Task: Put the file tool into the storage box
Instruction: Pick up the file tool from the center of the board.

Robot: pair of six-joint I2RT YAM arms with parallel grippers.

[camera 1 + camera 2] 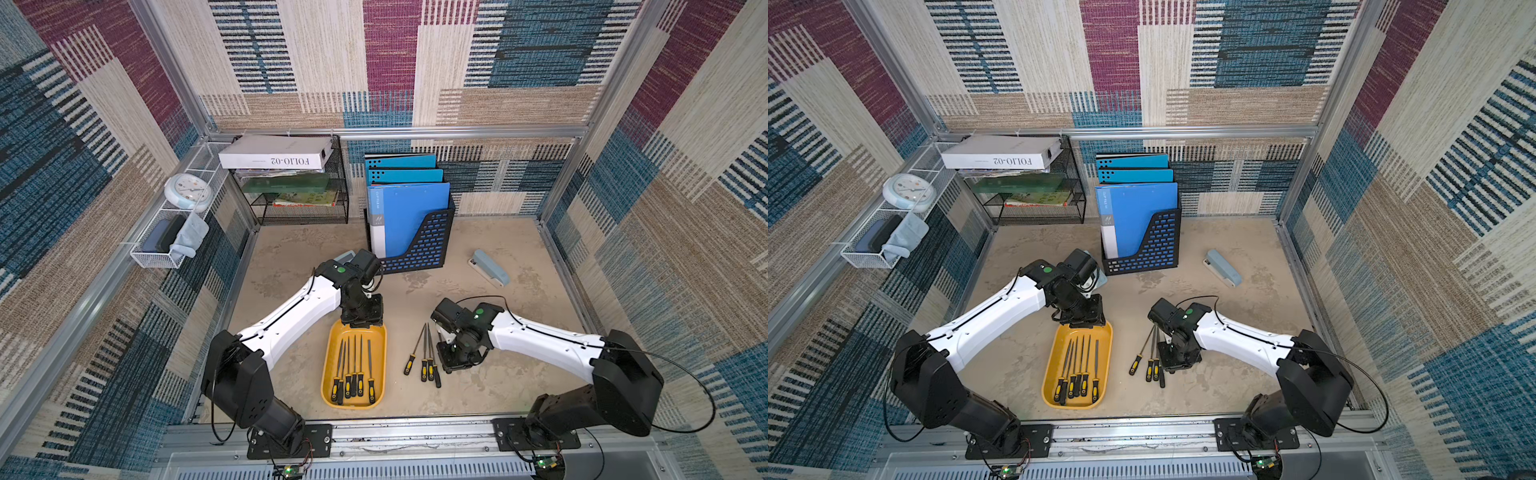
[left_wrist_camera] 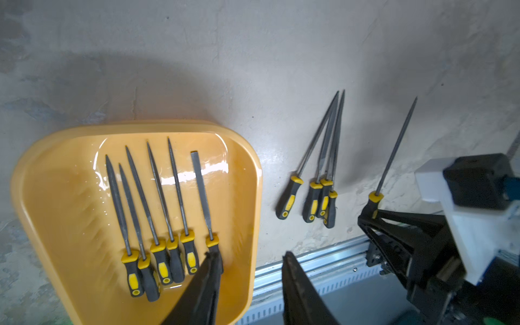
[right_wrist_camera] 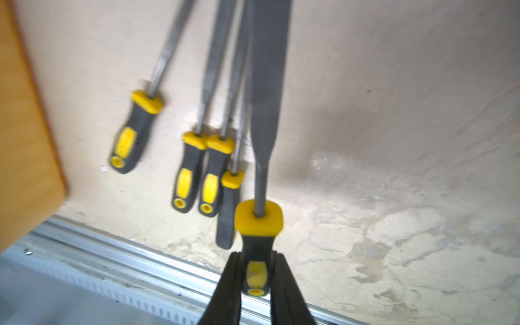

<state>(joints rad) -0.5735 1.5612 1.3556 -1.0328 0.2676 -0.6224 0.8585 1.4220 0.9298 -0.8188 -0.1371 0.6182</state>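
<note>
A file (image 3: 268,70) is being gripped by its handle in the clenched right gripper (image 3: 255,270), outside the storage box (image 1: 379,357). The left gripper (image 2: 249,254) (jaws parted, empty) is being held over the box's far end.

the left arm (image 1: 291,322) and right arm (image 1: 540,338) each wear a white shell (image 1: 309,297) between bulky black joint housings (image 1: 245,382), a thin black cable (image 1: 690,374) along it (looping loose on the right), a green dot (image 1: 341,269) at the wrist; left hand (image 2: 249,253) and right hand (image 3: 256,254) have black tapered fingers (image 3: 225,287).
</note>
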